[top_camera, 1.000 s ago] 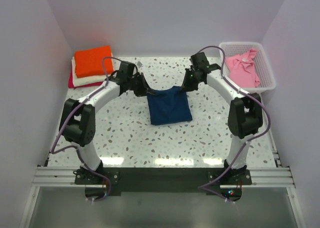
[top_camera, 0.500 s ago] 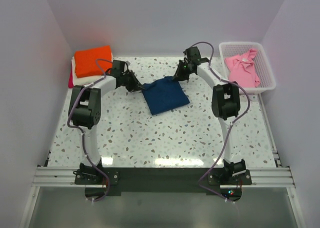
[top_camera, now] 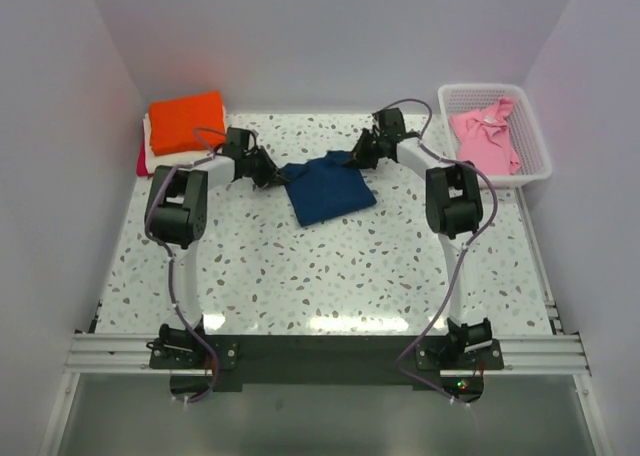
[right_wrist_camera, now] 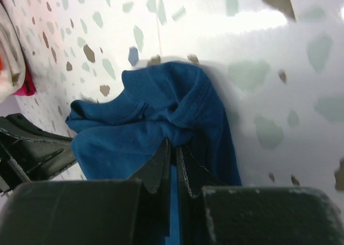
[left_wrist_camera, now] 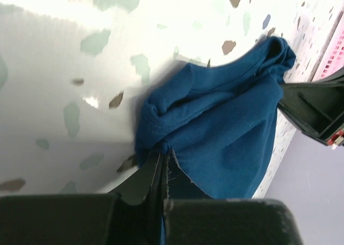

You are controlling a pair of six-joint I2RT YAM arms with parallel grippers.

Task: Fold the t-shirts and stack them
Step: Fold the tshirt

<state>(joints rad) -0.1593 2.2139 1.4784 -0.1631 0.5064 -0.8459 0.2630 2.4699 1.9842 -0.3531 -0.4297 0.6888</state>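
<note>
From the top camera, the navy t-shirt (top_camera: 328,190) lies folded at the middle of the far half of the speckled table (top_camera: 300,266), skewed a little, with its two far corners drawn out sideways. The left gripper (top_camera: 273,177) has the far left corner and the right gripper (top_camera: 357,159) the far right one, both arms reaching in low from either side. In the far left corner of the table sits a stack: an orange t-shirt (top_camera: 187,119) on top, a cream t-shirt (top_camera: 153,157) under it, and a magenta t-shirt (top_camera: 141,162) showing only as an edge at the bottom. A pink t-shirt (top_camera: 485,139) lies crumpled in the white lattice basket (top_camera: 541,148) at the far right. No print or lettering can be made out on any cloth at this size. In the left wrist view, the left gripper (left_wrist_camera: 161,164) has its jaws pressed together with a bunched fold of the navy t-shirt (left_wrist_camera: 226,132) pinched between them; the cloth stretches away over the table (left_wrist_camera: 54,67) to the right gripper (left_wrist_camera: 312,108). In the right wrist view, the right gripper (right_wrist_camera: 174,153) is likewise pinching a ribbed hem of the navy t-shirt (right_wrist_camera: 161,108), with the left gripper (right_wrist_camera: 32,148) at the far end and the cream t-shirt (right_wrist_camera: 8,30) and magenta t-shirt (right_wrist_camera: 24,86) at the left edge.
</note>
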